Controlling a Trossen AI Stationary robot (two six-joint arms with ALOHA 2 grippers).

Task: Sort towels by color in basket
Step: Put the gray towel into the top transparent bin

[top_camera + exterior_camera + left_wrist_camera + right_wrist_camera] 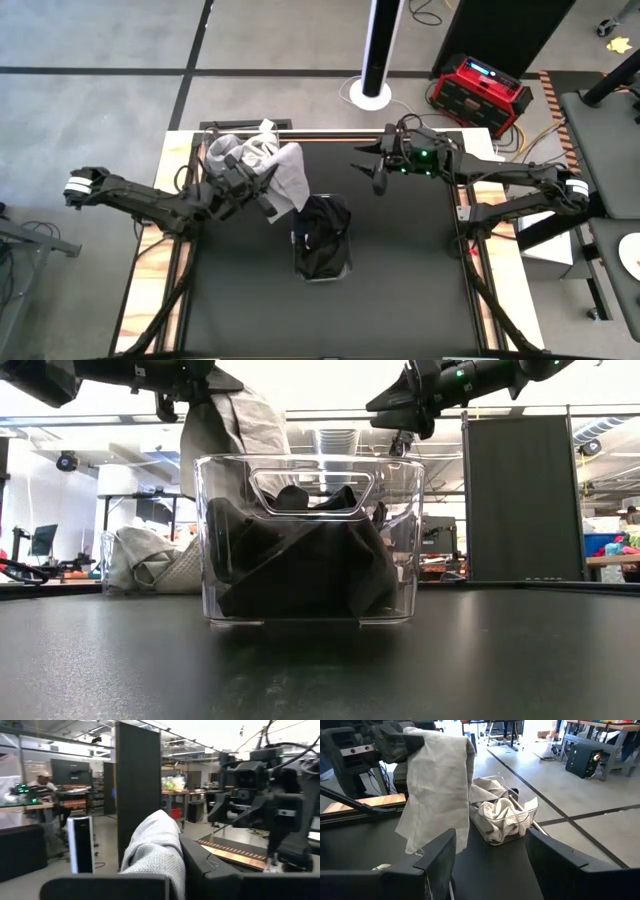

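Note:
A light grey towel hangs from my left gripper, which is shut on it high above the table, just left of the clear basket. That basket stands at the table's middle and holds black towels. A second basket at the far left holds light grey and white towels. My right gripper hovers open above the far middle of the table, right of the hanging towel, with nothing between its fingers. My left gripper pinches the grey towel's bunched upper end between its two fingers, coming about level from the table's left. Several layers bulge out past the fingers. The towel hangs slack below the gripper, its lower edge clear of the table.
The black table top lies bare on the near and right sides. A white pillar fan and a red box stand on the floor beyond the far edge. A person sits far off in the room.

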